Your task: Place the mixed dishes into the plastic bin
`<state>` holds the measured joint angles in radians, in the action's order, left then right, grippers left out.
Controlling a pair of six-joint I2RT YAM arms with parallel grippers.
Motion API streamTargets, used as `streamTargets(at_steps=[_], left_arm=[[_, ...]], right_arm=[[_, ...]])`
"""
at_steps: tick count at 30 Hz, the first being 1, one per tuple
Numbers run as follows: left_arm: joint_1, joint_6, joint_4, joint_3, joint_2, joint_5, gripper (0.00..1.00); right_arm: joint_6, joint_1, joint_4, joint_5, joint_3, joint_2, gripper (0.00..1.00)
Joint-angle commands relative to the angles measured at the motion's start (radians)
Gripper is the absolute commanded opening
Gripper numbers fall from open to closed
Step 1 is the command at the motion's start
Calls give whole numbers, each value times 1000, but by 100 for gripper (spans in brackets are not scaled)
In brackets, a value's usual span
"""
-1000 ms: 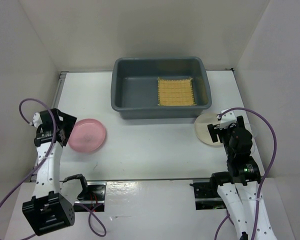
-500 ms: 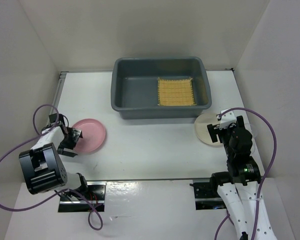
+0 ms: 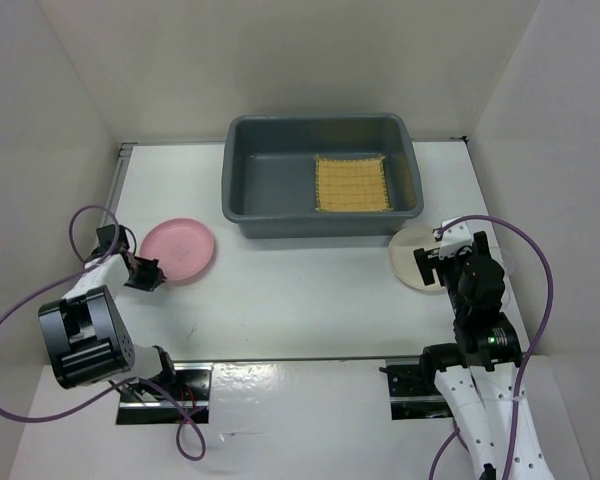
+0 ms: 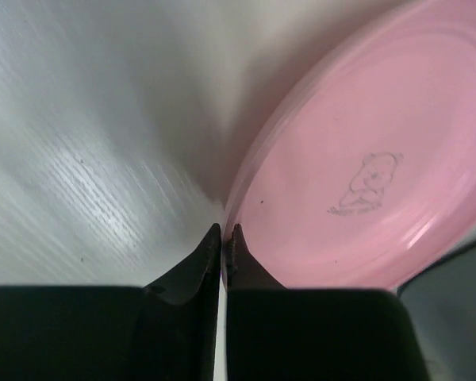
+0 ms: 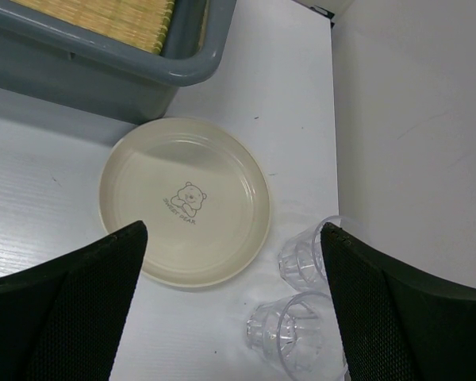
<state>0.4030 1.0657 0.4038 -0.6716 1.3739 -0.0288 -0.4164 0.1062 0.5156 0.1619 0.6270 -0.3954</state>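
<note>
The pink plate (image 3: 179, 250) lies left of centre with a shadow under its near edge (image 4: 357, 175). My left gripper (image 3: 145, 272) (image 4: 224, 235) is shut on its near-left rim. The cream plate (image 3: 413, 258) (image 5: 184, 200) sits by the front right corner of the plastic bin (image 3: 260, 190) (image 5: 103, 75). The yellow woven mat (image 3: 351, 183) (image 5: 103, 14) lies inside the bin. Two clear cups (image 5: 308, 254) (image 5: 295, 337) stand upright just right of the cream plate. My right gripper (image 3: 442, 262) (image 5: 232, 317) hangs open above the cream plate and cups, holding nothing.
White walls close in the table on the left, back and right; the right wall (image 5: 420, 119) stands close beside the cups. The arm bases and purple cables (image 3: 540, 280) fill the near edge.
The left arm swung down to the pink plate and its gripper closed on the rim. The plate shifted a little towards the back and tipped. The right arm barely moved.
</note>
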Motion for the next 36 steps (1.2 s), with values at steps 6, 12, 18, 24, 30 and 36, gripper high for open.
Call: streamTargets(at_steps=[6,12,18,24,30,36], left_arm=[[0,-76,89,-267,-298,-114,0],[-169,-85,6,-676,-164,-313,0],[-522,-226,129,-1097,259,-336,0],[-707,-236,168,-1281,511,-249,0],[-840,-315,485,-1874,979,-157,0],[-829,-280,534,-2228,1235,-162,0]], right_arm=[[2,9,-51,14,-9,3,94],[2,9,-51,25,-9,13,95],[2,9,-51,25,-9,13,95],[2,9,-51,25,-9,13,95],[11,9,-60,25,-9,13,95],[11,9,-60,25,-9,4,95]])
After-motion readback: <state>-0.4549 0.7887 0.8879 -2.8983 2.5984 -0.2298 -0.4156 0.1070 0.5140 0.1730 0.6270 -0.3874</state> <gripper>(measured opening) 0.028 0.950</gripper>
